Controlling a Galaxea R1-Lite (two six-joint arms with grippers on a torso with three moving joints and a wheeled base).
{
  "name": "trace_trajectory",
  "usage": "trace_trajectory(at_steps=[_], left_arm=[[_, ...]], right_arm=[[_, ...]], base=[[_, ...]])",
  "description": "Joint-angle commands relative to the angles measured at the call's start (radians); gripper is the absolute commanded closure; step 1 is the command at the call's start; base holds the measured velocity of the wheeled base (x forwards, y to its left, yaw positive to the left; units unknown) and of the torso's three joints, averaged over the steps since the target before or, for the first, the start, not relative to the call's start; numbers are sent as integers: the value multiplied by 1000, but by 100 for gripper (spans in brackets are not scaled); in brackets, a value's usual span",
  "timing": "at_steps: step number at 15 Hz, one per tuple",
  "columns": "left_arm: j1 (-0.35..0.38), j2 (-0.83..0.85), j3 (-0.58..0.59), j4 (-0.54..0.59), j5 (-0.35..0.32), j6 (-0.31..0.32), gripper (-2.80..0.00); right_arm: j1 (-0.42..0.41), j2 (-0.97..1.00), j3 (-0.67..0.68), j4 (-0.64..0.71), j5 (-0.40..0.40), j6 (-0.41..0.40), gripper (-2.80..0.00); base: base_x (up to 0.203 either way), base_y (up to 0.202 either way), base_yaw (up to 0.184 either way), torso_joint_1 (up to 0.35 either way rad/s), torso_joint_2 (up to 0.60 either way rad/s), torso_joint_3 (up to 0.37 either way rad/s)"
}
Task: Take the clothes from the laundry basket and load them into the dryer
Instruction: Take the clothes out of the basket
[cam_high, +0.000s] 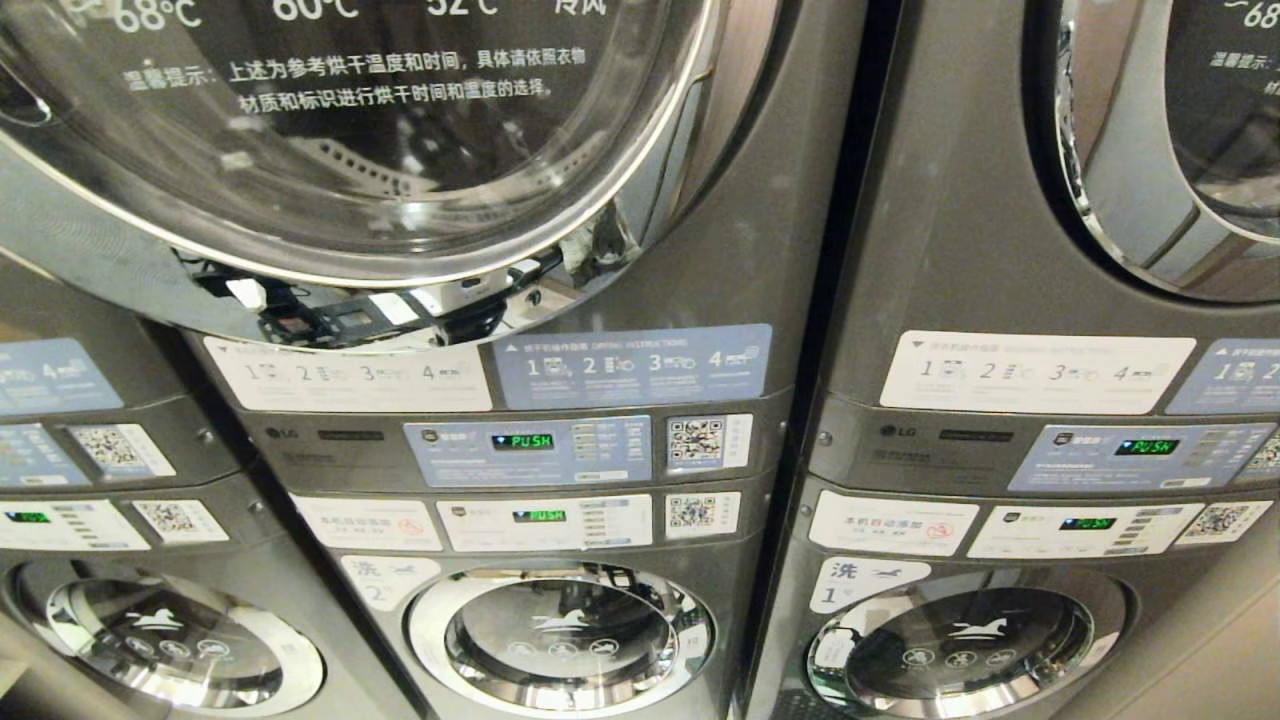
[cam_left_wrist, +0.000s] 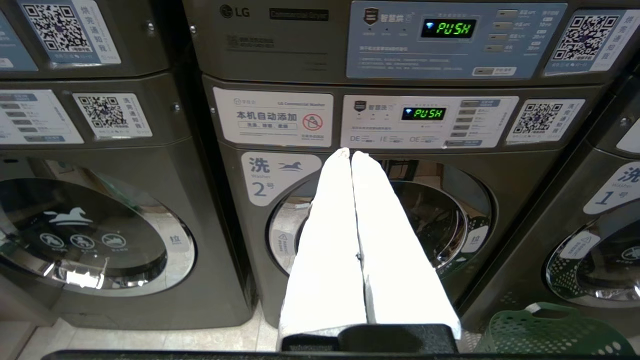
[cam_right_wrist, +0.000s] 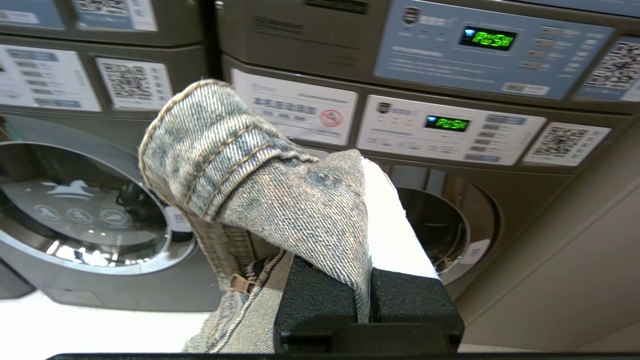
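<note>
While the head camera faces a wall of stacked grey LG machines, the big round dryer door (cam_high: 340, 130) of the middle stack fills the upper left of that view, glass shut against its chrome ring, Chinese temperature notes printed across it. Neither arm shows there.

Below it sit two control panels (cam_high: 525, 450), both displays reading PUSH in green, then the smaller washer door (cam_high: 560, 635) marked 2. A second stack stands just to the right, a third partly visible to the left.

Green laundry basket (cam_left_wrist: 545, 332): on the floor at the foot of the washer marked 1, seen only from the left wrist camera; perforated wall and handle cutout show, contents hidden.

Right gripper (cam_right_wrist: 367, 170): clamped on a piece of faded blue denim (cam_right_wrist: 250, 175), a seamed edge folded over the fingers and more cloth hanging beneath. It points toward a lower washer front.

Left gripper (cam_left_wrist: 351, 155): white fingers (cam_left_wrist: 330, 235) pressed together, nothing between them, aimed at washer 2.

Judgement: one garment is out of the basket and in hand; loading is not yet done. The dryer door looks closed, so the next move likely calls for the free left gripper to open it, then for raising the denim to the upper drum.
</note>
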Motion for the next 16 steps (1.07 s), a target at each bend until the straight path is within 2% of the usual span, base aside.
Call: trace_trajectory(at_steps=[1,16], left_arm=[[0,0,0,0,1,0,0],[0,0,0,0,1,0,0]], right_arm=[[0,1,0,0,1,-1,0],[0,1,0,0,7,-6,0]], base=[[0,197,0,5,5,2],[0,195,-2,4,3,3]])
